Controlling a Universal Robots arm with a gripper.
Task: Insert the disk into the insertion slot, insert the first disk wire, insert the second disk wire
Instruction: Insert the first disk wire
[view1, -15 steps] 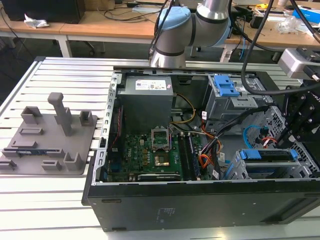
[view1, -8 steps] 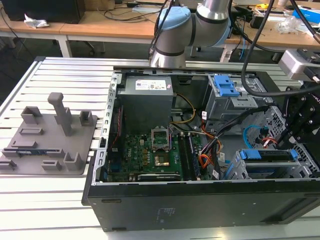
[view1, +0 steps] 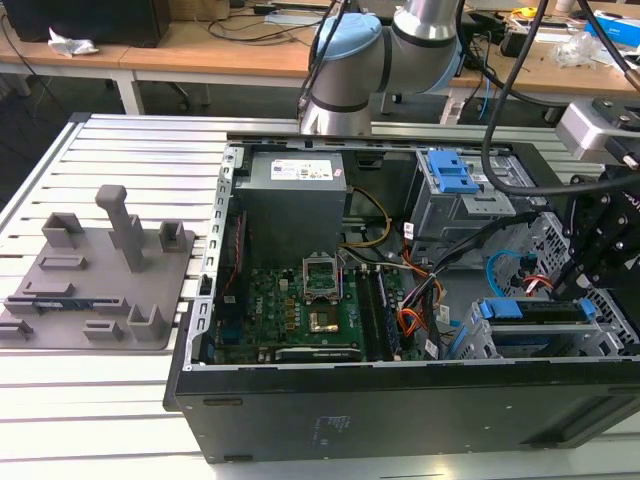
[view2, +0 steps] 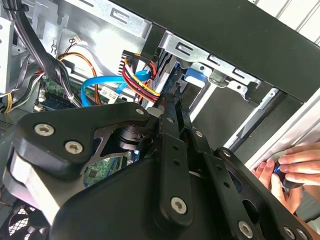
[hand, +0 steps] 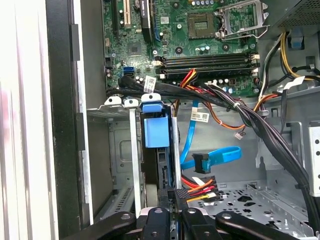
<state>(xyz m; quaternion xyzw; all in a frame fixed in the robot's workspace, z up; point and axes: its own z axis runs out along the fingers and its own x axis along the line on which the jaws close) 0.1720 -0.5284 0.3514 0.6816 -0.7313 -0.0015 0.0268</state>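
Observation:
The disk (hand: 155, 131), in its blue frame, stands inside the insertion slot (hand: 121, 150), a silver perforated cage at the case's corner on the exterior view's right (view1: 478, 340). My gripper (hand: 172, 199) is right at the disk's rear edge, shut on the black plug of the first disk wire (hand: 199, 189), whose red, orange and black strands trail away (view2: 142, 82). The second disk wire (hand: 220, 155), light blue, loops beside it with its dark plug hanging free. In the exterior view the gripper (view1: 585, 275) is down at the disk's back right end.
A thick black cable bundle (hand: 250, 117) crosses just above the cage. The motherboard (view1: 300, 310), power supply (view1: 295, 195) and blue-latched upper bay (view1: 450, 175) surround it. A person's hand (view2: 292, 167) rests outside the case wall. A grey fixture plate (view1: 95, 270) lies on the exterior view's left.

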